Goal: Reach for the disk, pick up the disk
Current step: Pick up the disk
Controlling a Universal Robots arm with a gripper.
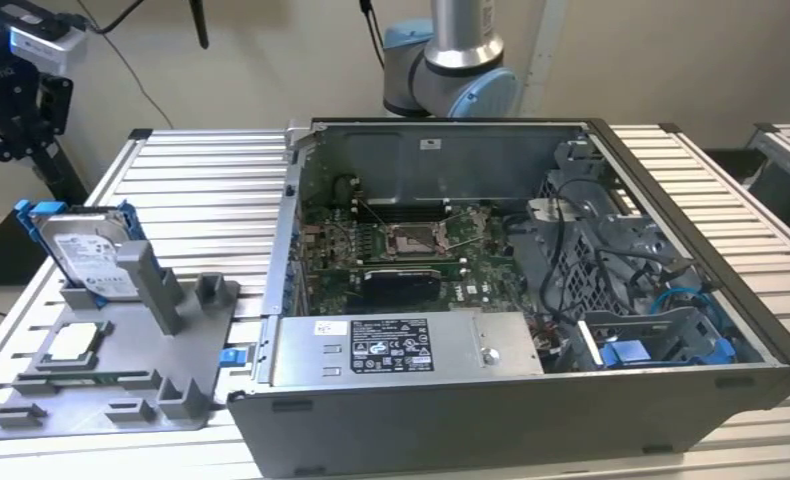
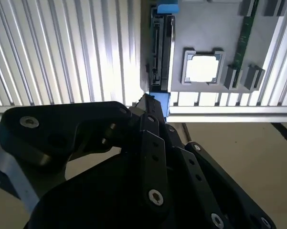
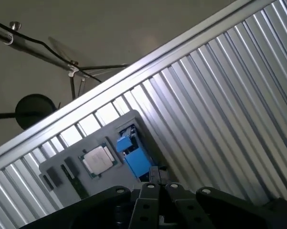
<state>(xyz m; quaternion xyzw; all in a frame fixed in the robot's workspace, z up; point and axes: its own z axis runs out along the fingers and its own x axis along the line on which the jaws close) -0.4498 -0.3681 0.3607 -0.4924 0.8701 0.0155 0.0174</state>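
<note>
Silver-grey disk (image 1: 86,255) w/ blue frame stands upright in the grey holder (image 1: 142,352) on the slatted table (image 1: 195,190), at the exterior view's left, beside the open PC case (image 1: 502,432). In the second wrist view the gripper (image 2: 145,101) hangs past the table edge, near the disk but not touching. It's pressed together tbh.
</note>
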